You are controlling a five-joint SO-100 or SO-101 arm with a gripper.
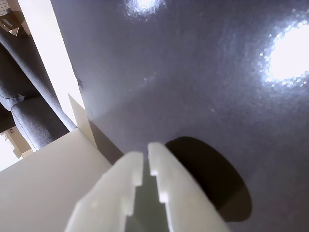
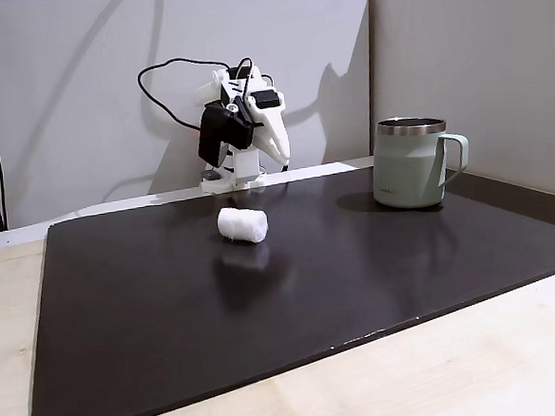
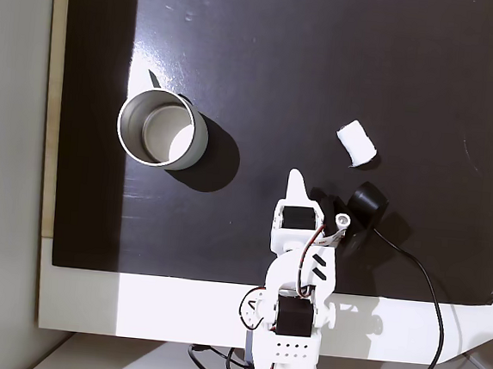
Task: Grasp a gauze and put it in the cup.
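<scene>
The gauze (image 2: 242,225) is a small white roll lying on its side on the black mat (image 2: 265,304), and from above the gauze (image 3: 356,144) sits right of centre. The cup (image 2: 410,163), a pale green mug with a steel rim, stands upright at the mat's right side; seen from above, the cup (image 3: 200,142) is on the left and holds nothing. My gripper (image 3: 295,177) is folded back near the arm's base, between the two and touching neither. In the wrist view the gripper (image 1: 145,157) is shut, with nothing between its white fingers.
The arm's base (image 3: 290,326) stands on a white board at the mat's edge, with a black cable (image 3: 431,296) trailing off it. A grey wall (image 2: 457,43) rises behind the cup. Bare mat (image 3: 327,53) stretches beyond the gauze and cup.
</scene>
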